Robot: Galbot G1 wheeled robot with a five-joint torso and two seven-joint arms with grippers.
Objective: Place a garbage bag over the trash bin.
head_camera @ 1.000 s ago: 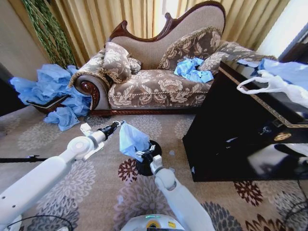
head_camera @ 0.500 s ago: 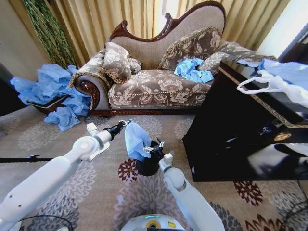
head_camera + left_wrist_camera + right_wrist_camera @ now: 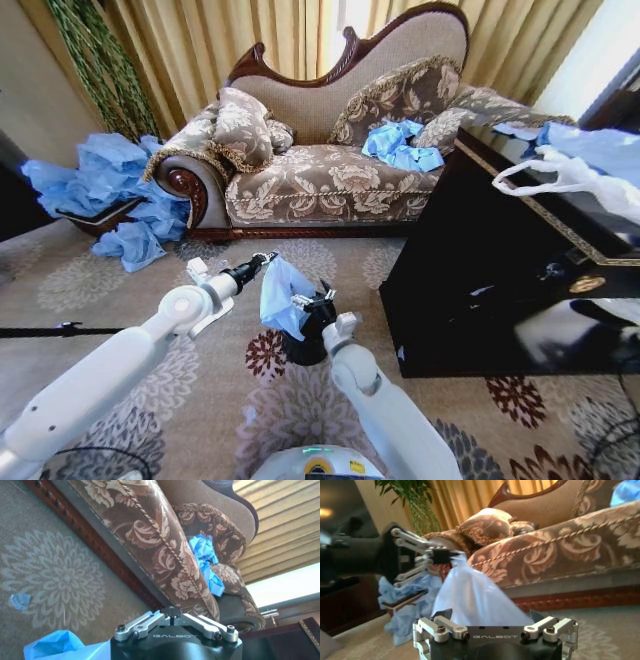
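The light blue garbage bag (image 3: 278,295) hangs over the carpet from its top corner, which my left gripper (image 3: 268,258) pinches shut. The small black trash bin (image 3: 305,345) stands just below and to the right of it, partly hidden by the bag and my right arm. My right gripper (image 3: 314,297) sits at the bag's lower right edge above the bin, fingers spread open. In the right wrist view the bag (image 3: 470,596) drapes down between the open right gripper (image 3: 490,614) fingers, with the left gripper (image 3: 452,557) shut on its peak. The left wrist view shows the left gripper (image 3: 172,618) and a fold of bag (image 3: 52,645).
A patterned sofa (image 3: 320,180) stands behind, with blue bags (image 3: 400,145) on its seat. A heap of blue bags (image 3: 110,190) lies at its left end. A glossy black cabinet (image 3: 500,260) stands close on the right, carrying a white plastic bag (image 3: 570,175).
My right gripper has risen, and my left gripper has shifted right, carrying the bag toward the bin. My right gripper is still open.
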